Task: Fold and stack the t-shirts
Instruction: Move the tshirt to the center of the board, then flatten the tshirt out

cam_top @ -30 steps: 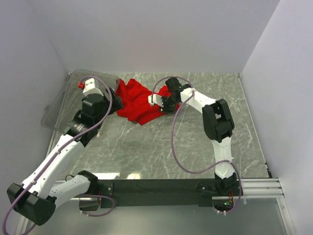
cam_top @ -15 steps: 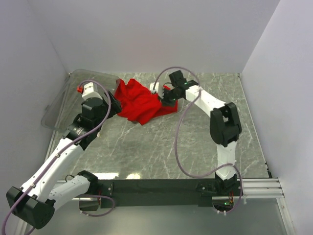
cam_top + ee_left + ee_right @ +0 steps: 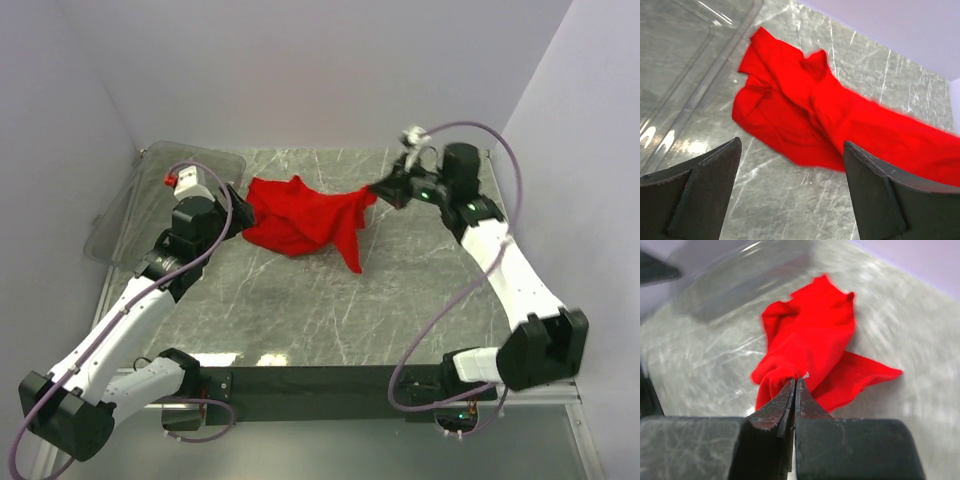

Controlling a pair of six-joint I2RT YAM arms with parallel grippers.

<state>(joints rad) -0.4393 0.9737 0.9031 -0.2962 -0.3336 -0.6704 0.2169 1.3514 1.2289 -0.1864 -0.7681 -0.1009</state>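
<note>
A plain bright red short-sleeved fabric t-shirt (image 3: pixel 300 218) is seen crumpled on the far left-of-centre part of the grey marbled table (image 3: pixel 400 300), just beside the clear plastic bin (image 3: pixel 130 205) that lies along the left wall. Whether the cloth touches the bin's rim cannot be told.

One edge of the t-shirt is drawn out to the right and raised off the table, where it is pinched between the right fingers (image 3: pixel 382 190). In the right wrist view these fingers (image 3: pixel 782 412) are shown pressed together with a fold of the red cloth (image 3: pixel 810 335) caught at their tips, and the rest of the garment is spread away from them toward the bin (image 3: pixel 740 280). A loose flap is hung below the stretched edge, toward the near side.

The left fingers (image 3: pixel 238 203) are held at the shirt's left end. In the left wrist view they (image 3: pixel 710 190) are spread wide apart with nothing between them, and the t-shirt (image 3: pixel 790 110) is seen on the table beyond them, the bin (image 3: pixel 685 60) to its left.
</note>
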